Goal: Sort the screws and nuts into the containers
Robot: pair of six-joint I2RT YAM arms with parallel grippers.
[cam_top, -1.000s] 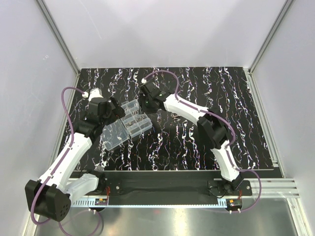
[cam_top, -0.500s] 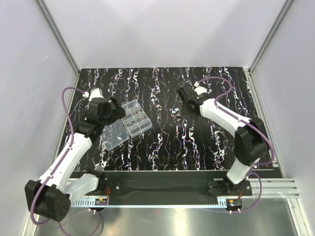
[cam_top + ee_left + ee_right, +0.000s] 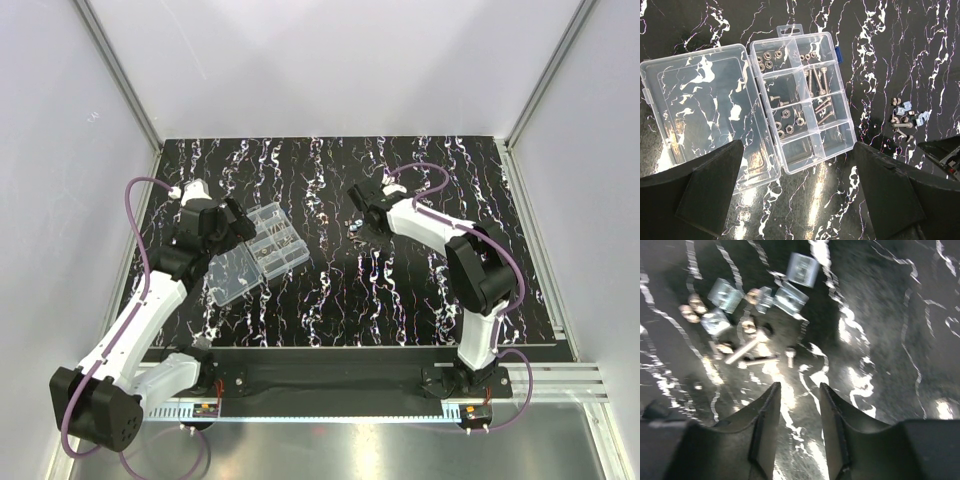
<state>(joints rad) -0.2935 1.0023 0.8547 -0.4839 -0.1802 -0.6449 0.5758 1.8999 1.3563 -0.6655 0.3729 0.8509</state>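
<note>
Several screws (image 3: pixel 817 82) lie lengthwise in the two middle compartments on the right side of the containers (image 3: pixel 802 100), which form one clear organiser box as seen from the left wrist. The nuts (image 3: pixel 768 58) are gathered in the top-left compartment, with more in a compartment lower on the same side. The box lies flat on the counter (image 3: pixel 400 300), a black surface with white streaks, toward the left in the top view. Its hinged clear lid (image 3: pixel 700 115) is folded fully open and lies flat beside the box, joined to it along one long edge. A loose pile (image 3: pixel 905 117) of small metal parts rests on the counter apart from the box, to its right in the left wrist view. The right wrist view is blurred but shows this pile close up: a few pins with heads, some small rings, and several square silvery pieces (image 3: pixel 802 267) on its far side. The right tool (image 3: pixel 799 390) is held just short of the pile, its fingers partly spread with a narrow gap and nothing between them; whether it touches the counter cannot be told. The left tool (image 3: pixel 797 147) hangs above the box and lid, its fingers (image 3: pixel 715 185) spread wide and pinching nothing.
</note>
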